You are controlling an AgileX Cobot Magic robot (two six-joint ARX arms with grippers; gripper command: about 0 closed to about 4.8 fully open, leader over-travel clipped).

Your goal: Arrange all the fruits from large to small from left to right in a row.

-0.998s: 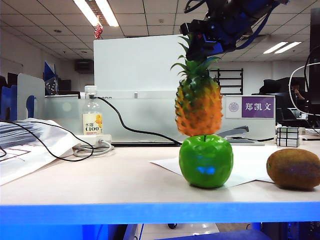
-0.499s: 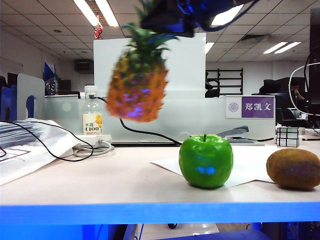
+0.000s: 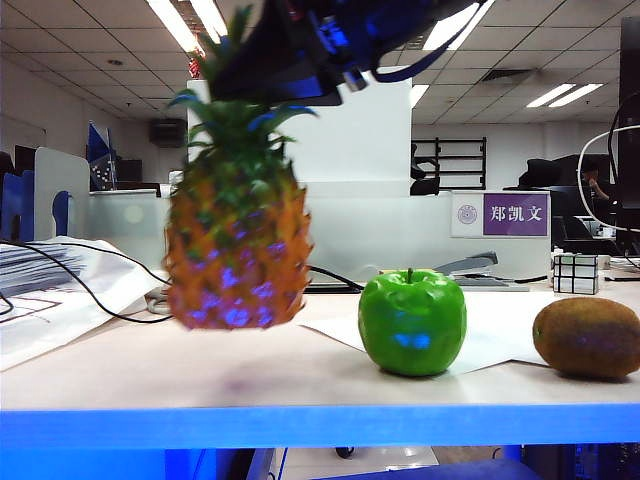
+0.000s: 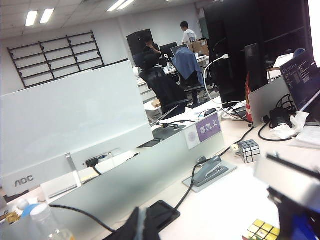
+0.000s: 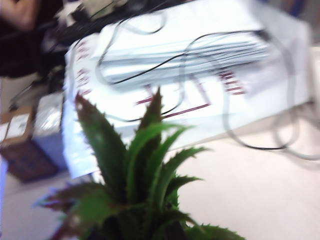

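Note:
The pineapple (image 3: 235,250) hangs above the table at the left, held by its green crown (image 5: 140,170), and it is blurred. My right gripper (image 3: 262,72) is shut on that crown; in the right wrist view its fingers sit buried in the leaves (image 5: 150,227). To the right of the pineapple the green apple (image 3: 412,322) stands on a white sheet. The brown kiwi (image 3: 587,337) lies at the far right. My left gripper (image 4: 146,222) is shut and empty, held over the desk away from the fruits; it does not show in the exterior view.
A Rubik's cube (image 3: 575,272) and a stapler (image 3: 480,268) sit at the back right by the divider with the purple name plate (image 3: 515,213). Papers with black cables (image 3: 50,290) cover the left. A drink bottle (image 4: 42,225) stands by the divider.
The right gripper has carried the pineapple from above the apple to the left, lower and closer to the front edge. Apple and kiwi have not moved.

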